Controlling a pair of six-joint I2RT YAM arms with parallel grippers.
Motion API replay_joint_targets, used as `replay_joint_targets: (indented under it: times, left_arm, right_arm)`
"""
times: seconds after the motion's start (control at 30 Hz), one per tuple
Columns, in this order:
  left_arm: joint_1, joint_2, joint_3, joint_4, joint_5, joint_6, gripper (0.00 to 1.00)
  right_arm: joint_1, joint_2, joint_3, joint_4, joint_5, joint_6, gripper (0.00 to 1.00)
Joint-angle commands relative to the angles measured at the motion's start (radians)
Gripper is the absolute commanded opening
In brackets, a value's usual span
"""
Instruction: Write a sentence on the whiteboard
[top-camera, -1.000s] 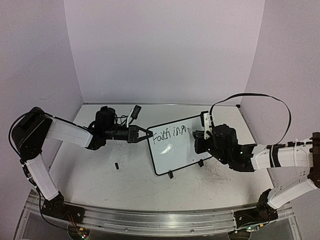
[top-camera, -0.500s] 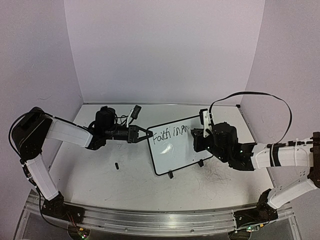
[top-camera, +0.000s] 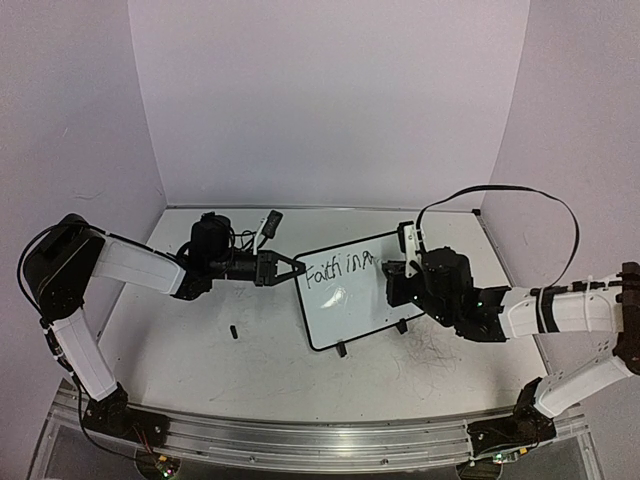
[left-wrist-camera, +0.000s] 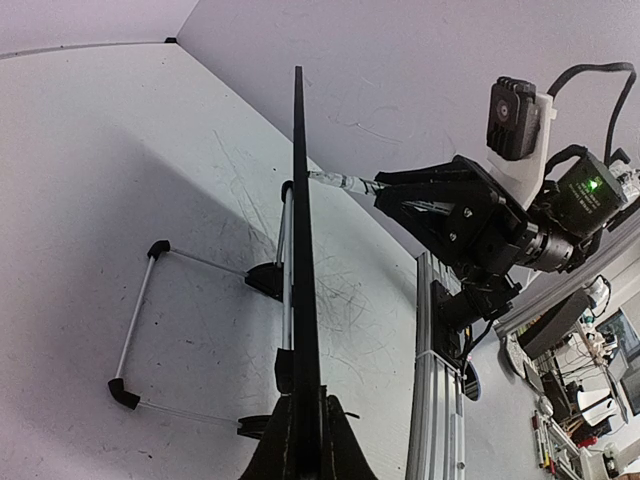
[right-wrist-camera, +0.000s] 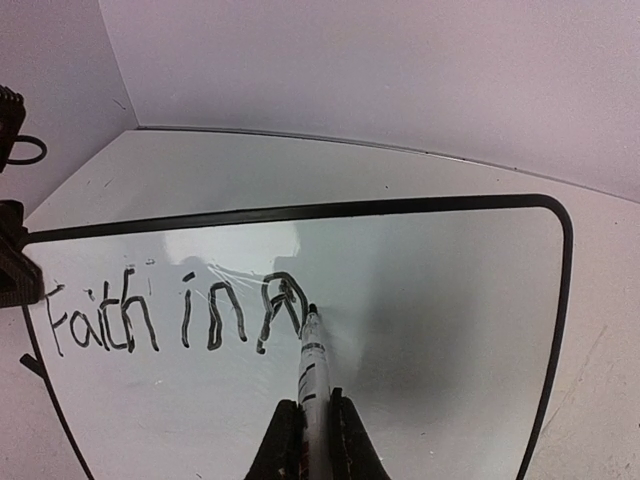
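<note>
While the right fingers (right-wrist-camera: 283, 442) clench a marker (right-wrist-camera: 311, 370) that runs straight out ahead of them, its tip rests on the whiteboard (right-wrist-camera: 450, 330). The tip sits at the tail of a half-made letter just after "Faith in", the part of the sentence (right-wrist-camera: 150, 320) on the board. Bare board lies to the right of the tip and in a wide band beneath the line. That is the side nearer the right arm, so the next strokes look set to travel rightward along the board's long axis. At the opposite short edge the left fingers (left-wrist-camera: 338, 450) are clamped on the black frame, one on each face. They appear to steady the board on its feet on the surface (top-camera: 200, 350) between the two arms.
</note>
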Motion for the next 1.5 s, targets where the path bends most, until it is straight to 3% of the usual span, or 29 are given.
replay_joint_targets:
  times: [0.0, 0.37, 0.93, 1.47]
  left_arm:
    - [-0.04, -0.013, 0.03, -0.021, 0.088, -0.006, 0.0]
    - [-0.04, -0.01, 0.032, -0.021, 0.088, -0.005, 0.0]
    - [-0.04, -0.013, 0.032, -0.022, 0.088, -0.004, 0.0]
    - [-0.04, -0.016, 0.03, -0.022, 0.087, -0.004, 0.0]
  right_arm:
    - [-0.005, 0.012, 0.005, 0.006, 0.027, 0.02, 0.0]
    - [-0.004, 0.014, 0.01, -0.002, 0.092, 0.033, 0.0]
    - [-0.006, 0.06, 0.035, 0.094, 0.075, -0.024, 0.0]
    - [-0.005, 0.025, -0.023, 0.055, 0.009, 0.02, 0.0]
